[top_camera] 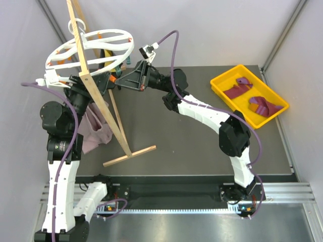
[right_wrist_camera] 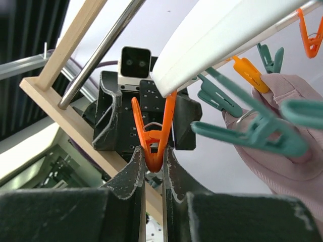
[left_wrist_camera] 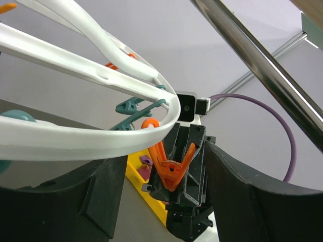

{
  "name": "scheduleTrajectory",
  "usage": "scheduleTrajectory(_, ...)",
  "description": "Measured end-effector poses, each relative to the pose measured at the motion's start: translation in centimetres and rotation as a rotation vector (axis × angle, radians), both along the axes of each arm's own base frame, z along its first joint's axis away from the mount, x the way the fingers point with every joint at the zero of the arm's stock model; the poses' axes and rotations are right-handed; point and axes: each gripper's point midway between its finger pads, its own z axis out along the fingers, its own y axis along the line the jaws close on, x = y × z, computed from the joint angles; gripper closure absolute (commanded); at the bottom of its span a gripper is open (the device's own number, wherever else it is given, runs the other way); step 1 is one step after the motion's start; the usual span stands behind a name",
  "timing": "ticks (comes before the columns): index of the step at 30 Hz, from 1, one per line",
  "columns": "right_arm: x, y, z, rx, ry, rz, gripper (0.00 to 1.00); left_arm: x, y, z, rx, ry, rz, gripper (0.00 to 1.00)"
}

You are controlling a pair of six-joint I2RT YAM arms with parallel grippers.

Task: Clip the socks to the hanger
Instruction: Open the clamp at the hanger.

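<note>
Status: no sock clipped yet. Overhead view, both socks lie in the yellow tray (top_camera: 225,72) at the right of the frame, upper sock (top_camera: 238,86) and lower sock (top_camera: 264,106) side by side, neither held. They are well apart from the hanger (top_camera: 131,46), which sits at the upper left on the wooden stand (top_camera: 101,108). Both arms reach toward the hanger and away from the tray. Right wrist view: right gripper (right_wrist_camera: 154,154) fingers pinched tight on the lower end of an orange clip (right_wrist_camera: 153,138) hanging under the white rim; clip mouth holds no fabric. Left wrist view: left gripper (left_wrist_camera: 161,161) fingers spread wide with nothing between them, facing that same clip from the opposite side. A mauve cloth (top_camera: 96,128) hangs below the hanger beside the left arm; cannot tell whether a clip holds it. Judgement: task is at its very start, perhaps a clip being tested or readied. Left to do: fetch each sock from the tray, carry it to the rim, open a clip, seat the fabric, and repeat for the second.
</note>
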Motion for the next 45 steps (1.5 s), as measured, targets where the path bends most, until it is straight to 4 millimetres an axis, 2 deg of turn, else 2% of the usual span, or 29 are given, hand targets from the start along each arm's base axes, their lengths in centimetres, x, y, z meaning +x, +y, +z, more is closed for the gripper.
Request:
scheduleTrajectory(6, -0.1, -0.2, -0.2, 0.005, 0.043, 0.023, 1.0, 0.4, -0.5, 0.2, -0.049, -0.02, -0.038, 0.35)
scheduleTrajectory(18, 0.0, -0.2, -0.2, 0.009, 0.051, 0.018, 1.0, 0.9, -1.2, 0.1, -0.101, -0.011, -0.089, 0.47)
scheduleTrajectory(22, 0.0, -0.2, -0.2, 0.016, 0.046, 0.017, 1.0, 1.0, -1.2, 0.1, -0.1, -0.007, -0.09, 0.64)
scheduleTrajectory(23, 0.1, -0.2, -0.2, 0.018, 0.046, 0.015, 1.0, 1.0, -1.2, 0.1, -0.1, -0.005, -0.09, 0.75)
scheduleTrajectory(25, 0.1, -0.2, -0.2, 0.019, 0.048, 0.014, 1.0, 1.2, -1.2, 0.0, -0.097, 0.004, -0.086, 0.84)
scheduleTrajectory(26, 0.2, -0.1, -0.2, 0.019, 0.049, 0.011, 1.0, 1.3, -1.1, 0.0, -0.095, 0.005, -0.083, 0.92)
scheduleTrajectory(28, 0.3, -0.1, -0.4, 0.017, 0.051, 0.011, 0.96, 1.5, -1.0, -0.1, -0.092, 0.011, -0.076, 0.97)
scheduleTrajectory(31, 0.5, 0.1, -0.7, 0.013, 0.056, 0.01, 0.81, 1.7, -0.8, -0.4, -0.08, 0.028, -0.06, 1.0)
scheduleTrajectory(32, 0.5, 0.2, -0.9, 0.011, 0.06, 0.011, 0.64, 1.8, -0.7, -0.6, -0.076, 0.038, -0.053, 1.0)
scheduleTrajectory(34, 0.6, 0.3, -1.0, 0.006, 0.071, 0.016, 0.45, 1.9, -0.7, -0.9, -0.067, 0.054, -0.046, 1.0)
scheduleTrajectory(35, 0.6, 0.3, -1.0, 0.006, 0.071, 0.016, 0.28, 2.0, -0.7, -1.1, -0.062, 0.062, -0.045, 1.0)
scheduleTrajectory(37, 0.6, 0.3, -1.0, 0.007, 0.063, 0.01, 0.16, 2.0, -0.6, -1.3, -0.056, 0.075, -0.042, 1.0)
scheduleTrajectory(38, 0.6, 0.4, -1.1, 0.007, 0.058, 0.005, 0.02, 2.0, -0.6, -1.4, -0.053, 0.078, -0.039, 1.0)
scheduleTrajectory(41, 1.2, 0.5, -2.0, -0.023, 0.048, -0.03, 0.0, 1.9, -0.5, -1.4, -0.045, 0.091, -0.032, 1.0)
scheduleTrajectory(45, 2.1, 0.0, -5.0, -0.154, 0.057, -0.107, 0.0, 1.8, -0.4, -1.3, -0.035, 0.094, -0.025, 1.0)
